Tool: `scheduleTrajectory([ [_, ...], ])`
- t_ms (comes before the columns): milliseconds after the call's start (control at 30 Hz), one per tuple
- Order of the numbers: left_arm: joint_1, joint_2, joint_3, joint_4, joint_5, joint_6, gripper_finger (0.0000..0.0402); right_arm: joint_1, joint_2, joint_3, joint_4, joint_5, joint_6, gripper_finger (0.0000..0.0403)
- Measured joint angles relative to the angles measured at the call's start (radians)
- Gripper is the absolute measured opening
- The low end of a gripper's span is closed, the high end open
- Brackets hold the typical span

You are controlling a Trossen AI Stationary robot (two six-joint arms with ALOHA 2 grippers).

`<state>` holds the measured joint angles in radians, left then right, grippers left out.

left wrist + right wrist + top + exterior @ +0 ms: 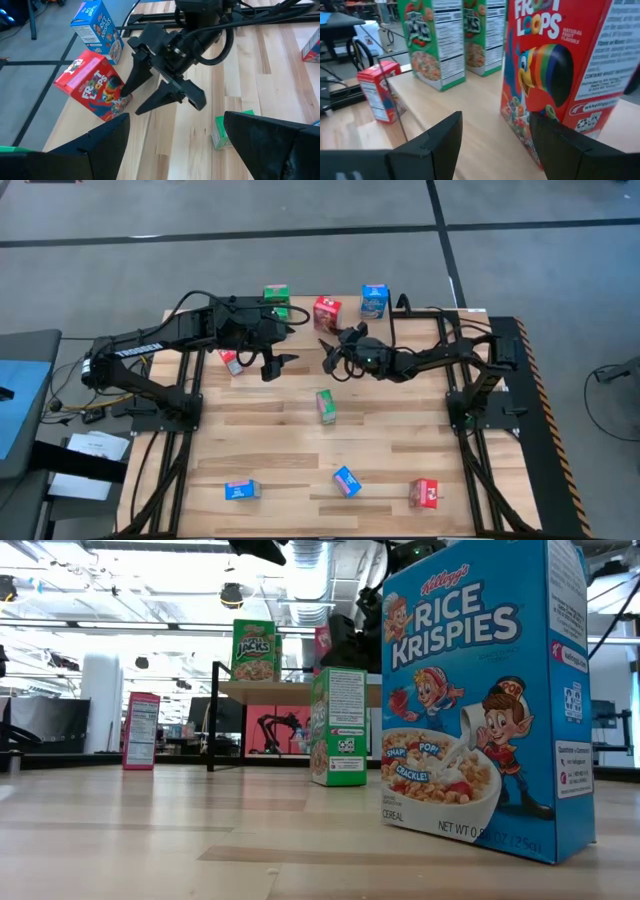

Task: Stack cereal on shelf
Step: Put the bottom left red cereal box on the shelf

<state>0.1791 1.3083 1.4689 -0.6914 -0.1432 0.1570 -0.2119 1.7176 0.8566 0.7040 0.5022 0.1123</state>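
Right gripper point(326, 356) part-open, empty, just beside red cardboard "Froot Loops" box point(560, 70) on the low light-wood shelf point(470, 115). Left gripper point(277, 350) wide open, empty. Green "Apple Jacks" cartons point(430, 40) also shelved; blue "Rice Krispies" box point(480, 690) on table.

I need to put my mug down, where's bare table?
Bare wood lies left of the green box mid-table, and between it and the front row: blue, blue, red. Crowded at the shelf, where both claws, left and right, hang.
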Motion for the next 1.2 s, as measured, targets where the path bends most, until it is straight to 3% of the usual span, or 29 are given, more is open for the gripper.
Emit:
scheduleTrajectory([
  [233,0.000,0.000,0.000,0.000,0.000,0.000,0.0313,-0.019,0.000,0.000,-0.005,0.000,0.023,0.0256],
  [867,0.000,0.000,0.000,0.000,0.001,0.000,0.0313,0.130,0.000,0.006,0.055,-0.004,0.006,0.0256],
  [1200,0.000,0.000,0.000,-0.001,0.001,-0.001,0.0313,0.214,-0.006,0.143,0.055,0.016,-0.372,0.0256],
])
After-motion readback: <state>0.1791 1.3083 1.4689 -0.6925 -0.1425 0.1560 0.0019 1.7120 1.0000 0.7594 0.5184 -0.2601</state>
